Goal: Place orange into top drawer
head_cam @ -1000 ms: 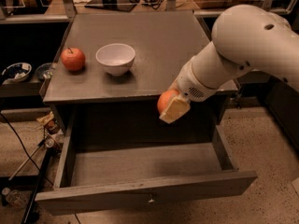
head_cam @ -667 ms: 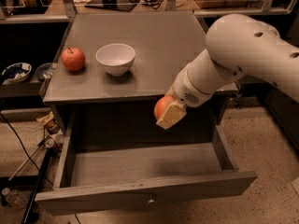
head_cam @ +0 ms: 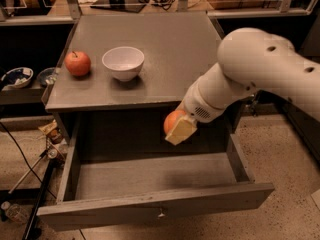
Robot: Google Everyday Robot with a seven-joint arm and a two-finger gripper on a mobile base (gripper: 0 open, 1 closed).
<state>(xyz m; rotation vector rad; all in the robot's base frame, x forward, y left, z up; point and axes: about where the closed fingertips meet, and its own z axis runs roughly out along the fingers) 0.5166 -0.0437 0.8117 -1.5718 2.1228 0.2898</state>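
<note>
The orange point(head_cam: 171, 121) is held in my gripper point(head_cam: 178, 128), which is shut on it. One pale finger point(head_cam: 181, 130) covers its front right side. The gripper hangs just in front of the cabinet's top edge, above the back of the open top drawer point(head_cam: 155, 204). The drawer is pulled out wide, grey inside, with a small metal knob point(head_cam: 160, 214) at the centre of its front panel. My white arm point(head_cam: 250, 69) reaches in from the right.
A red apple point(head_cam: 77, 63) with a dark stem and a white bowl point(head_cam: 123, 62) sit on the grey cabinet top point(head_cam: 165, 49) at the left. Dishes point(head_cam: 17, 77) lie on a low shelf at far left. Cables and clutter lie on the floor at lower left.
My gripper has carried the orange lower and a little left, from the cabinet top's edge down toward the open drawer.
</note>
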